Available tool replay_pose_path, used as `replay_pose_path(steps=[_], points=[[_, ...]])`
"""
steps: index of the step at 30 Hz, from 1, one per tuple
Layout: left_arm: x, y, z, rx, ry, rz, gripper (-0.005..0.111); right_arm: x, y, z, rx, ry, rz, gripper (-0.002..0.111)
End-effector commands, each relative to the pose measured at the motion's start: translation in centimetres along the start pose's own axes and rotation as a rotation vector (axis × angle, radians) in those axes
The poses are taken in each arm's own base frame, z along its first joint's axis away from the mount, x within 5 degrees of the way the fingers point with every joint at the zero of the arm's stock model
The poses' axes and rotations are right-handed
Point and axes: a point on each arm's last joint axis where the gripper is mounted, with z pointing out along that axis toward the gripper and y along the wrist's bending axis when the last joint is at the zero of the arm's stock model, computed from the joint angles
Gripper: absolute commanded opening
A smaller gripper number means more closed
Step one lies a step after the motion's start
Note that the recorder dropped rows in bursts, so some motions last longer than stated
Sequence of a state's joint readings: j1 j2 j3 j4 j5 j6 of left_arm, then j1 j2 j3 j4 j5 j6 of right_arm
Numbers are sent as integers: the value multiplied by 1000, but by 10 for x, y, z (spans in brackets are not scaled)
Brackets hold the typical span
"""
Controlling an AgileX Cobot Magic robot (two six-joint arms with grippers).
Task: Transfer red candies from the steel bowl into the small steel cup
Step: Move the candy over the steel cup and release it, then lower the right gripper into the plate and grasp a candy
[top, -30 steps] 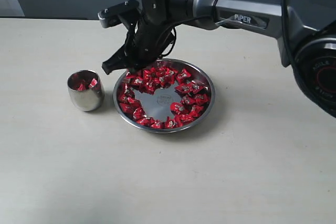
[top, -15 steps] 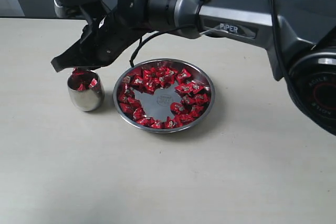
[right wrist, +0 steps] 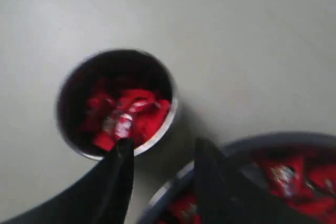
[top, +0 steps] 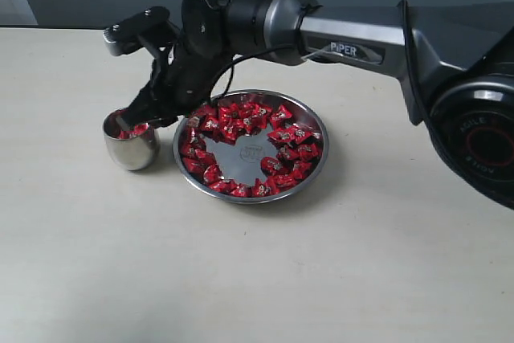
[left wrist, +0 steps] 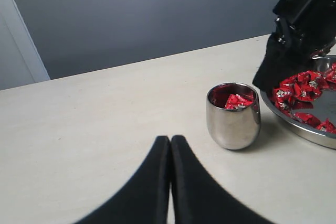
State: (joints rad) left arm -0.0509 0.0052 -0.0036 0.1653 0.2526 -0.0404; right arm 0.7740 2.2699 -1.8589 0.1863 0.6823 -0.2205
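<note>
"Just under the right gripper (top: pixel 132 122), whose jaws stand apart and empty, sits the small steel cup (top: pixel 131 150) holding a few red candies (left wrist: pixel 236 100). The rest lie close beside the gripper in the steel bowl (top: pixel 233 165)."

"They look light, crinkly and slick in shiny red foil. A pinch across one candy's body, not its twisted ends, should hold best. The left gripper (left wrist: pixel 170 148) is closed."
</note>
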Motion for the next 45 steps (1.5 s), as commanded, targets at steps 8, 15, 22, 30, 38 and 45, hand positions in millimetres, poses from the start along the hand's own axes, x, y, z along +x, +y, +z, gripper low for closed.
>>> replay_pose_path(steps=[8, 15, 22, 30, 38, 45], points=[[0, 0, 0, 1, -12, -6, 1, 40, -89, -22, 204, 317, 156, 38], [0, 0, 0, 1, -12, -6, 1, 47, -94, -24, 209, 381, 169, 38], [0, 0, 0, 1, -12, -6, 1, 58, -97, -7, 203, 433, 168, 38], [0, 0, 0, 1, -12, -6, 1, 69, -99, 9, 206, 482, 164, 38], [0, 0, 0, 1, -12, -6, 1, 73, -103, 13, 244, 503, 127, 38], [0, 0, 0, 1, -12, -6, 1, 79, -107, 20, 267, 530, 103, 26]])
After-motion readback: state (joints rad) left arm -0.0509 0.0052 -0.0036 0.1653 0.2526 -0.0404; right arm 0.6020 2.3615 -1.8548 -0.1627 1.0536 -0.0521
